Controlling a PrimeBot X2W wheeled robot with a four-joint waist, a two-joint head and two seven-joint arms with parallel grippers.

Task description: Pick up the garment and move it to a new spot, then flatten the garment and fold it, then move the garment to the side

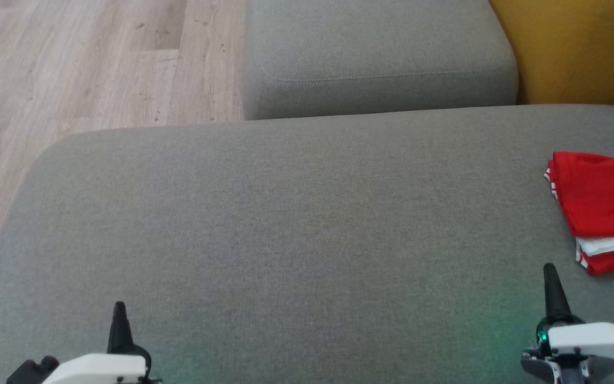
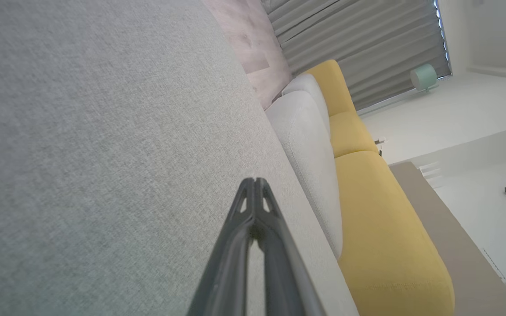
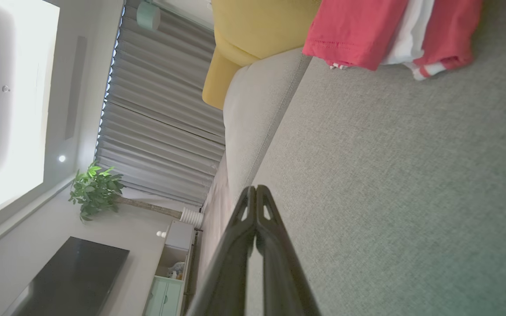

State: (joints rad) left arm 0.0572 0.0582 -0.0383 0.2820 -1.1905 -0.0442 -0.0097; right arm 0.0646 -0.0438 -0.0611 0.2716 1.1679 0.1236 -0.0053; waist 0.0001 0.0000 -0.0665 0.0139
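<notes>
Closest, my left gripper (image 1: 119, 308) and right gripper (image 1: 550, 270) hang over the grey sofa (image 1: 285, 224), fingers pinched together, empty. The folded red garment (image 1: 603, 202) lies on the sofa near my right gripper.

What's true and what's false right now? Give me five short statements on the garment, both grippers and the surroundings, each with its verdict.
1. The red garment lies folded near the right side of the grey cushion. True.
2. The left gripper is shut and holds nothing. True.
3. The right gripper grips the garment. False: it is shut on nothing, clear of the cloth.
4. The garment is spread flat mid-cushion. False: it is folded, off to the right.
5. A wooden floor shows beyond the cushion on the left. True.
</notes>
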